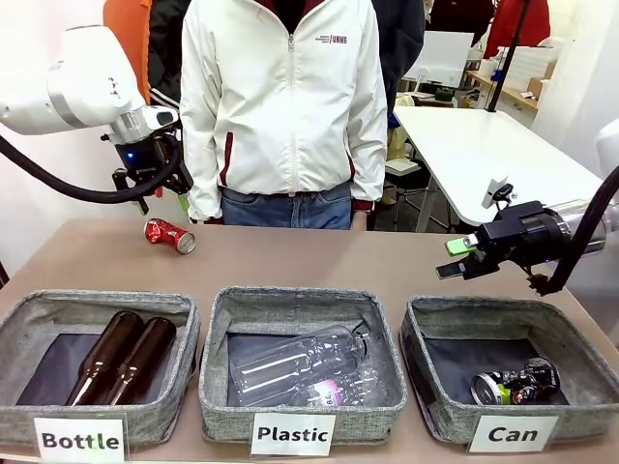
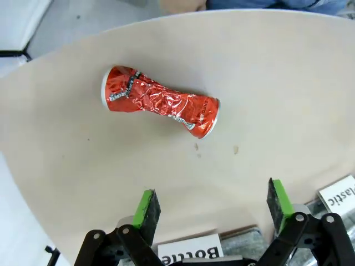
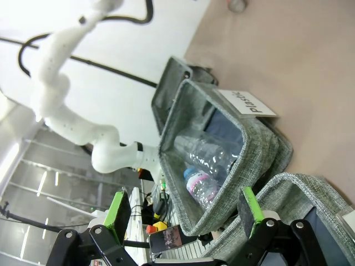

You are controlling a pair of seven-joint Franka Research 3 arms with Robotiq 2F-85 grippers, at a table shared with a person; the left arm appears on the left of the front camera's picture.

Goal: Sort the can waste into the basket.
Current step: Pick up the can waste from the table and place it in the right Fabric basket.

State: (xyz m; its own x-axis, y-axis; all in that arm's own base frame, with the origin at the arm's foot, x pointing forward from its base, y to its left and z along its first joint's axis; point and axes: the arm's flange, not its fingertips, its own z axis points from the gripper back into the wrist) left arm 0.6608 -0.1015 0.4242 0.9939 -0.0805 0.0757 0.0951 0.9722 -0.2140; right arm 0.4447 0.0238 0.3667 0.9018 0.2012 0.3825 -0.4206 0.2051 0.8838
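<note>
Front view shows the crushed red can (image 1: 170, 236) lying on its side on the bare table (image 1: 319, 256), at the far left, near the far edge and well apart from the baskets. The dark can (image 1: 513, 384), silver top and colourful print, lies on its side on the dark floor of the Can basket (image 1: 580, 333), toward the near right of that floor. This basket sits at the near right of the table, with its white label (image 1: 512, 434) on the near wall.

The left gripper (image 1: 162, 203) hovers just above the crushed red can, a little to its left, pointing down. In the left wrist view its green-padded fingers (image 2: 147, 206) are spread wide with nothing between them, and the can lies crosswise on the table beyond them, touched by neither. The right gripper (image 1: 451, 259) hangs over the far left corner of the Can basket, pointing left. The right wrist view shows its fingers released and empty.

The Plastic basket (image 1: 218, 329) sits in the near middle and holds clear plastic bottles (image 1: 300, 367) lying down. The Bottle basket (image 1: 29, 309) at the near left holds two brown glass bottles (image 1: 121, 358) side by side. A person (image 1: 285, 106) in a white jacket stands at the far edge of the table, just right of the left gripper.
</note>
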